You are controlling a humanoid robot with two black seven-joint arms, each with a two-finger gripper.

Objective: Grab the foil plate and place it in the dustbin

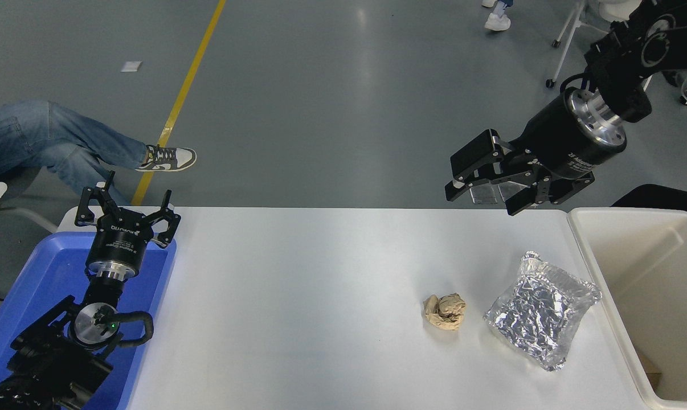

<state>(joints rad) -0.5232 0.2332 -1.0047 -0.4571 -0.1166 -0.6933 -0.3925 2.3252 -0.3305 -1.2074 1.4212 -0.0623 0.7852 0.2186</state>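
1. Head view, work surface: a white table point(320, 296) spans the frame. The foil plate point(540, 309) lies flat on it toward the right, creased all over, untouched by either arm.
2. Just left of the plate, apart from it, sits a small tan paper wad point(445, 311).
3. The dustbin point(617, 296), a cream-white tub, stands at the table's right end, its near wall just beside the plate's right corner. Something brown shows at its bottom; what it is cannot be told.
4. The right gripper point(483, 196) hangs in the air over the table's far edge, well above and behind the plate. Its jaws are spread wide and hold nothing.
5. The left gripper point(128, 210) is parked at the lower left over a blue tray point(47, 273), fingers splayed apart, empty.
6. Beyond the table, a seated person's leg in jeans point(53, 136) and sneaker show at upper left on the grey floor.
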